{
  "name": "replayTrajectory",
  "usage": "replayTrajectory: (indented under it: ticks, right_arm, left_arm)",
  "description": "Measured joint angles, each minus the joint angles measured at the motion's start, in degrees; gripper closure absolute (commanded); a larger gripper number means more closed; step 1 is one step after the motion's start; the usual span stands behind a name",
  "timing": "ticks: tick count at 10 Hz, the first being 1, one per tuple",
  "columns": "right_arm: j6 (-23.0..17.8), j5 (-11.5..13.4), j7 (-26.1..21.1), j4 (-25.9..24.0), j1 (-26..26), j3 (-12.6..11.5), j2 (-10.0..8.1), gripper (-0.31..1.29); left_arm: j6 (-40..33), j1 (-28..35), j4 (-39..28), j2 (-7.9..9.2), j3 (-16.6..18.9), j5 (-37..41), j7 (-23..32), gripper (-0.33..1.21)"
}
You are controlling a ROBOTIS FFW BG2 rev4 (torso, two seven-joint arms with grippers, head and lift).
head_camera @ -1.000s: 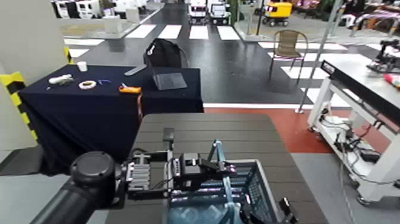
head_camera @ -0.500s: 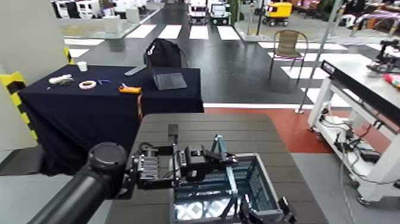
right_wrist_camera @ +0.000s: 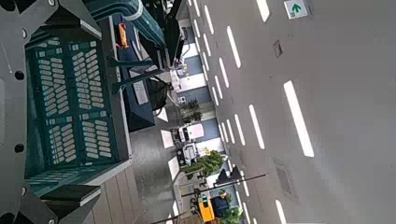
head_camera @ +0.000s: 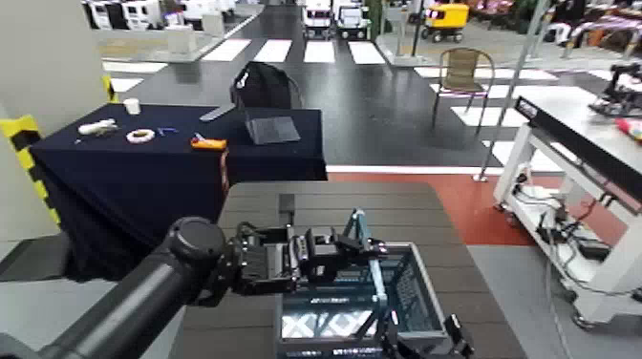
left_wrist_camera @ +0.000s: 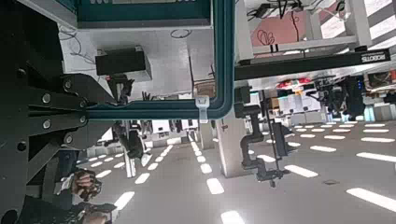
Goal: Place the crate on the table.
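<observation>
The shopping basket (head_camera: 411, 291) was over the slatted table (head_camera: 334, 200), its hoop handle (head_camera: 374, 277) upright; whether its base touched the planks could not be told. Bringing the basket over the table looked done; settling and letting go seemed left. The left arm (head_camera: 124, 301) reached inward from the robot's left, nearly level, its end effector (head_camera: 374, 250) clamped on the handle. The right end effector (head_camera: 420, 336) was at the basket's near right side; its grip could not be told.

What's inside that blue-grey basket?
No goods show inside the basket; through it, bright patches and lattice walls appear. The left gripper, shut on the handle, and the right gripper hide parts.
</observation>
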Motion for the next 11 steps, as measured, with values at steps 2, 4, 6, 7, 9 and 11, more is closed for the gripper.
replayTrajectory:
  ticks: [2, 4, 6, 7, 9, 11]
  right_arm:
    - [0.0, 0.0, 0.0, 0.1, -0.1, 0.1, 0.0, 0.14]
    - [0.0, -0.1, 0.0, 0.1, -0.2, 0.3, 0.0, 0.14]
    - [0.0, -0.1, 0.0, 0.2, -0.3, 0.4, 0.0, 0.14]
    - [0.0, -0.1, 0.0, 0.2, -0.3, 0.4, 0.0, 0.14]
    - [-0.1, -0.2, 0.0, 0.2, -0.3, 0.5, 0.0, 0.14]
    - [-0.3, -0.2, 0.0, 0.2, -0.3, 0.5, 0.0, 0.14]
  left_arm:
    - [-0.8, -1.4, 1.9, -0.57, -1.5, -1.8, -3.9, 1.2]
    - [-4.0, -2.2, 3.6, -1.23, -3.4, -2.8, -8.3, 1.2]
    - [-5.6, -2.7, 4.3, -1.55, -4.1, -3.3, -9.7, 1.2]
    - [-6.2, -2.8, 4.6, -1.63, -4.3, -3.5, -10.6, 1.2]
    - [-7.2, -2.8, 5.2, -1.83, -4.9, -3.5, -11.7, 1.19]
    - [-8.3, -2.7, 6.3, -2.06, -5.8, -3.7, -13.5, 1.19]
